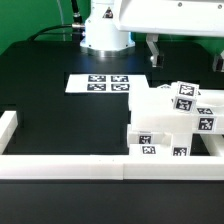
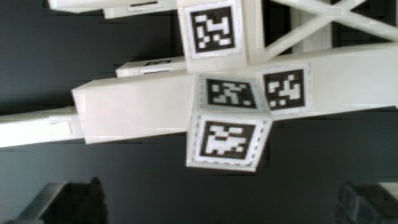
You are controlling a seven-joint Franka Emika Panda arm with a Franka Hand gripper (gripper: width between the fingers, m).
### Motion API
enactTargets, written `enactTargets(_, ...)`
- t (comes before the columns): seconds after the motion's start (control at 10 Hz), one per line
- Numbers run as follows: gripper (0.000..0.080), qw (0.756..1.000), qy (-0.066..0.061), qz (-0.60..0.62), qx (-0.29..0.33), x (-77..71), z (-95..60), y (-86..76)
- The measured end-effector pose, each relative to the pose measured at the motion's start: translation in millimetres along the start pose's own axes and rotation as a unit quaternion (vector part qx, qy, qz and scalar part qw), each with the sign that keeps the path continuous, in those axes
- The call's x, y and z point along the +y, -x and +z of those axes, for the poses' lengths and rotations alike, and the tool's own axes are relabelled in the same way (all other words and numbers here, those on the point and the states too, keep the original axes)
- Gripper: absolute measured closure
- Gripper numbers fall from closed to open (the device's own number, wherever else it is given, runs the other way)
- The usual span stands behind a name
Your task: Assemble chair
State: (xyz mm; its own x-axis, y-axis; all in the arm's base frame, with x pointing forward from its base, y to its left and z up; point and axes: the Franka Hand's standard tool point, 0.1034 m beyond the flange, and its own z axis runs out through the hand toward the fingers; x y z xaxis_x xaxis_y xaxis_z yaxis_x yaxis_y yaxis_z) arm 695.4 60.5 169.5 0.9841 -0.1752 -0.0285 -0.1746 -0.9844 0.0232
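The chair's matte-white pieces (image 1: 170,125) lie piled together at the exterior view's right, against the front rail, with black-and-white tags on their faces. In the wrist view the chair pieces (image 2: 169,100) fill the picture: a long blocky bar with tags, and crossed slats behind it. My gripper (image 1: 185,55) hangs above the pile. In the wrist view the gripper (image 2: 217,205) is open wide, its dark fingers (image 2: 71,200) far apart, with nothing between them. It touches no piece.
The marker board (image 1: 100,83) lies flat on the black table near the robot base (image 1: 103,35). Long low white border rails run along the front (image 1: 60,165) and the exterior view's left (image 1: 8,128).
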Motion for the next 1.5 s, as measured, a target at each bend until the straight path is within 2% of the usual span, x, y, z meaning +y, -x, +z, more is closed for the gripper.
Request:
enactTargets(0.4,0.015,1.0,0.005,0.002,-0.001,3.3,14.2,-1.4)
enactTargets(0.6,0.015,1.0,0.017,0.004,-0.004,2.3,26.6,0.4)
enactTargets(0.8,0.015,1.0,0.019,0.004,0.0,1.8,38.1,-0.9)
enactTargets(1.2,0.015,1.0,0.02,0.007,-0.001,6.6,39.8,-2.0)
enactTargets(1.3,0.0269,1.0,0.02,0.009,-0.001,8.7,39.8,-2.5)
enactTargets(1.4,0.0269,1.0,0.02,0.009,-0.001,8.7,39.8,-2.5)
enactTargets(1.5,0.0451,1.0,0.02,0.009,-0.001,9.0,39.8,-2.6)
